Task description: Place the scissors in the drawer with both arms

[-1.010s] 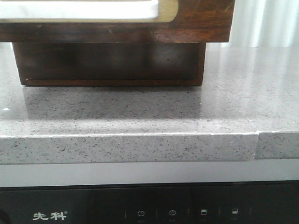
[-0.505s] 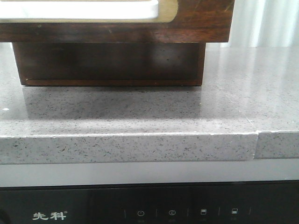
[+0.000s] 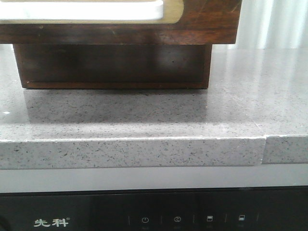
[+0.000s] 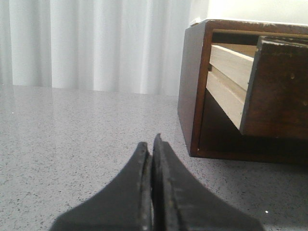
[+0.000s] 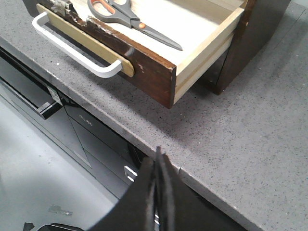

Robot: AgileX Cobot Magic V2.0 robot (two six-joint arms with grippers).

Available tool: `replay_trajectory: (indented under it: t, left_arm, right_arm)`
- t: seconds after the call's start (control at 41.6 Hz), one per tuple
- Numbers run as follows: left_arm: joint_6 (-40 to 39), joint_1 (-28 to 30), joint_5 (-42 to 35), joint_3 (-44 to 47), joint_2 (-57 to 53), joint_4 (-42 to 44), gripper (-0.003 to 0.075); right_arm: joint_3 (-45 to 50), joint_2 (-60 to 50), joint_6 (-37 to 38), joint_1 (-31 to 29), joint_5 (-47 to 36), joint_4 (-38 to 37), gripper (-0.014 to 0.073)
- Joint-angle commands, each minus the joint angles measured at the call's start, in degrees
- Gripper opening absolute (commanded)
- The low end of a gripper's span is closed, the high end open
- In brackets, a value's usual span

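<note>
The scissors (image 5: 131, 19), dark grey with orange-lined loops, lie inside the open drawer (image 5: 154, 72), seen in the right wrist view. The drawer has a dark brown front with a whitish handle (image 5: 72, 50) on a tan panel, and stands pulled out of the wooden box (image 4: 192, 86). In the front view the drawer front (image 3: 207, 21) fills the top, with the box (image 3: 115, 65) below it. My right gripper (image 5: 158, 159) is shut and empty over the counter's front edge, apart from the drawer. My left gripper (image 4: 151, 144) is shut and empty, low over the counter beside the box.
The grey speckled counter (image 3: 144, 115) has a front edge with a seam (image 3: 264, 149) at the right. Below it is a black appliance panel (image 3: 144, 219). White curtains (image 4: 96, 43) hang behind the counter. The floor (image 5: 43, 163) lies beyond the counter edge.
</note>
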Motion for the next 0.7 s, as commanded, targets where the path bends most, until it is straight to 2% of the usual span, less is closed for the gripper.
replay_trajectory:
  t: [0.0, 0.674]
  left_arm:
    - [-0.1, 0.17, -4.56, 1.42, -1.13, 0.0, -0.002]
    - [-0.1, -2.48, -4.42, 1.42, -1.13, 0.0, -0.002]
  right_arm:
    - [-1.29, 0.17, 0.0, -0.22, -3.68, 0.24, -0.0066]
    - [-1.29, 0.17, 0.0, -0.22, -3.74, 0.24, -0.0066]
